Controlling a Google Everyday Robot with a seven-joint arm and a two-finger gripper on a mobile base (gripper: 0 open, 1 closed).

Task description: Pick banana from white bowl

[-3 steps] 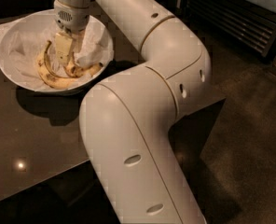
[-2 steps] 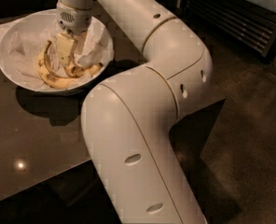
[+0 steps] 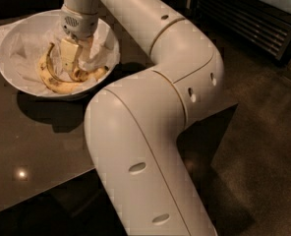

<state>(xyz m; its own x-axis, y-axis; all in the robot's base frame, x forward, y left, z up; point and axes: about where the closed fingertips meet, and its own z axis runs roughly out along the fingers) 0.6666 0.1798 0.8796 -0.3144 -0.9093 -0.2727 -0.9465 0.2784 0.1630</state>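
Observation:
The white bowl, lined with crumpled white paper, stands at the top left on the dark table. Two bananas lie in it. A long crescent banana curves along the near side of the bowl. The speckled, bent banana shows just under the gripper, mostly hidden by it. My gripper points steeply down into the middle of the bowl, right on the bananas. It does not hold the bent banana.
The dark glossy table runs to a front edge at the lower left. My own large white arm fills the middle of the view. A dark floor lies to the right, with a slatted cabinet at the top right.
The wrist and gripper have shifted very slightly to the right over the bowl. The bananas and bowl look unmoved.

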